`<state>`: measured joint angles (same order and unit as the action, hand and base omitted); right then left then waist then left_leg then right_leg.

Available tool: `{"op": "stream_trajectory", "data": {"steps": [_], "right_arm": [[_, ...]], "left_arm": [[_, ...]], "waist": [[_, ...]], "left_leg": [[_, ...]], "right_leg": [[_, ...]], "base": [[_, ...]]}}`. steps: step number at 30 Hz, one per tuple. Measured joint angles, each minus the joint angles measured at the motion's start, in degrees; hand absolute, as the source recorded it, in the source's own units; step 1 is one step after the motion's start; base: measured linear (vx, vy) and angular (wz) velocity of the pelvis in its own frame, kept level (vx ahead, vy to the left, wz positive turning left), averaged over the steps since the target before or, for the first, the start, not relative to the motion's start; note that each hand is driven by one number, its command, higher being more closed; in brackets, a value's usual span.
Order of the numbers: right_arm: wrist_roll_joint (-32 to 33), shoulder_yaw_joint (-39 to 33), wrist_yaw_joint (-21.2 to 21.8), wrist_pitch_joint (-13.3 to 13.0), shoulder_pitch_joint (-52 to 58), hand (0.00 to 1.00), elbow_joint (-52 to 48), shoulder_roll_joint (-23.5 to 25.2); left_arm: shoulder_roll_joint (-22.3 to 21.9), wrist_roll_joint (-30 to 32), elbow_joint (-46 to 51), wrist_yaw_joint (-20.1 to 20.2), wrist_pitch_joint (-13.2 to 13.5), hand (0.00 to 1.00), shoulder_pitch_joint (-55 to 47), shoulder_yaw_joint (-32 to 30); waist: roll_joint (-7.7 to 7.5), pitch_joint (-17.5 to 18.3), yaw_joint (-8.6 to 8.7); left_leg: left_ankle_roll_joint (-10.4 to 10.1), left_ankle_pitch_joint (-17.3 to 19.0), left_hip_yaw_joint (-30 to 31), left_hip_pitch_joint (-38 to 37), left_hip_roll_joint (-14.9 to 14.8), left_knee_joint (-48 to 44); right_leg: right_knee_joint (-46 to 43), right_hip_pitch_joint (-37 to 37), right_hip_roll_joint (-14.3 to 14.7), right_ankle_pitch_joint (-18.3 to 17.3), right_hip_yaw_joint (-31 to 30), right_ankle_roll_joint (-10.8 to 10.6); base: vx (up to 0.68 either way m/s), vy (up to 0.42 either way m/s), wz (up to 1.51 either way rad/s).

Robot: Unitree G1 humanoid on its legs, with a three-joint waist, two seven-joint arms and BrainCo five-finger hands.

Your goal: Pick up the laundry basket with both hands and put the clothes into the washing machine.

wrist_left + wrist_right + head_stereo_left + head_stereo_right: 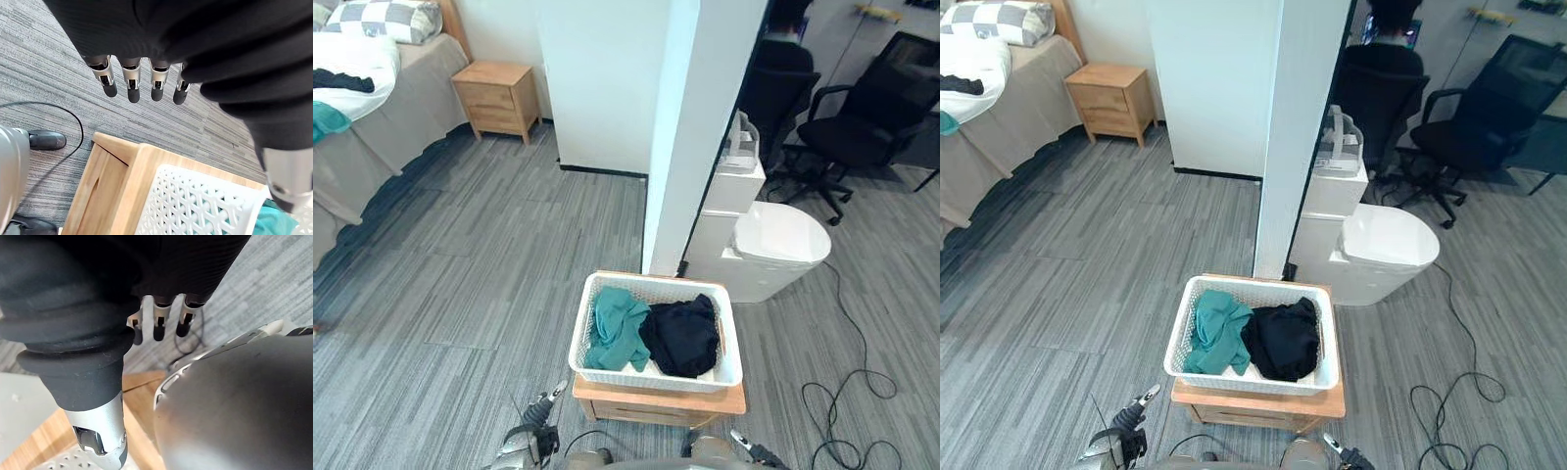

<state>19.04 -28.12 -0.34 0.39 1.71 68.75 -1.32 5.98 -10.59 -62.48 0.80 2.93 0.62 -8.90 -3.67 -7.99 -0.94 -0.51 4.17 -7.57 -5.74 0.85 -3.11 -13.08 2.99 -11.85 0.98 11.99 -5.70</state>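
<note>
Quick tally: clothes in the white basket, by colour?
Teal garment: 1
Black garment: 1
Total in the basket: 2

Light: even, bright light is spread throughout.
Glare: a sheen is seen on the toilet lid (783, 240), at 3 o'clock.
Shadows: soft, faint.
</note>
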Motion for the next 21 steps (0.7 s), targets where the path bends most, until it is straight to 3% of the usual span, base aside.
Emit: {"op": "stream_trajectory", "data": {"steps": [1,6,11,16,21], "right_arm": [[1.33,-1.34,-0.60,-0.05,-0.65,0.00,-0.26,0.18],[4.02,-3.34,-1.31,-0.09,-1.16,0.00,-7.75,-0.23],[5.69,-3.39,-4.48,-2.64,2.74,0.00,-33.54,-0.03],[5.64,-4.45,-7.09,-4.57,7.87,0.00,-51.51,1.90],[5.28,-5.84,-8.81,-4.98,10.07,0.00,-58.04,2.24]], "left_arm": [[-0.90,-0.05,-0.16,-0.13,0.00,0.00,-0.47,-1.09],[-4.41,0.02,-1.69,0.03,0.17,0.00,-1.89,-7.27],[-4.63,0.14,-0.99,-0.63,0.18,0.00,-5.22,-14.18],[-2.53,0.05,1.56,-2.13,0.08,0.00,-6.28,-21.28],[-0.86,0.07,9.76,-4.42,0.17,0.00,-5.16,-24.48]], "waist": [[0.52,-0.17,-0.59],[4.39,0.53,-0.02],[4.09,0.63,-0.17],[1.67,1.18,-1.60],[3.23,-0.28,-1.70]], "left_leg": [[-0.94,0.80,0.06,-0.08,-1.17,-0.12],[-2.31,1.60,2.25,-0.50,-4.74,1.23],[-2.60,1.76,1.56,-0.63,-4.96,2.46],[-3.10,2.23,1.26,4.21,-5.06,1.33],[-3.37,4.39,-0.39,7.45,-5.90,-2.02]], "right_leg": [[4.28,-2.19,1.33,-0.85,0.81,0.48],[10.65,-5.99,5.36,-0.11,5.09,1.56],[12.77,-6.48,5.81,-0.09,5.25,1.55],[13.20,-3.10,5.71,-0.12,6.78,1.55],[12.02,-0.73,5.82,-0.47,6.63,2.10]], "base": [[0.25,-0.235,0.01],[0.23,-0.210,0.23],[0.08,-0.051,0.00],[-0.02,-0.006,0.00],[-0.01,-0.005,-0.07]]}}
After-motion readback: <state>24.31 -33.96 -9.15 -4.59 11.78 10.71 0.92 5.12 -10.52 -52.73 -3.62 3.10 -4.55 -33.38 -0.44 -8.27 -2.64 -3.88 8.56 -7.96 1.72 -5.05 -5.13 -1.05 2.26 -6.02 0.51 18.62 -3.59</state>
